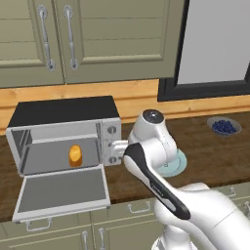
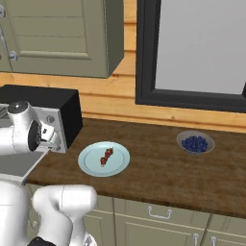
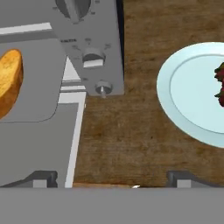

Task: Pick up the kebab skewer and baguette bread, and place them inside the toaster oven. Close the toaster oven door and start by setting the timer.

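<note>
Fingertips (image 3: 43, 178) of the gripper (image 3: 113, 180) are seen low in the hand view, spread wide apart with nothing between them, held over bare wooden counter (image 3: 131, 144) between the toaster oven (image 1: 63, 132) and the pale blue plate (image 2: 91, 166). In the left base view the gripper is mostly hidden behind the arm's own wrist. The toaster oven door (image 1: 61, 193) is folded down flat and open; its handle is cut off from the hand view. The baguette bread (image 1: 75, 155) is seen on the grey inner tray, upright-looking from the left base view, cropped at the hand view's edge. The kebab skewer (image 2: 106, 156) is seen on the plate, right of the oven, small and hard to resolve; the stick itself cannot be made out. Three knobs are seen on the oven panel, the top one cut off in the hand view. A bowl of blueberries (image 2: 195, 143) is seen well apart on the counter.
</note>
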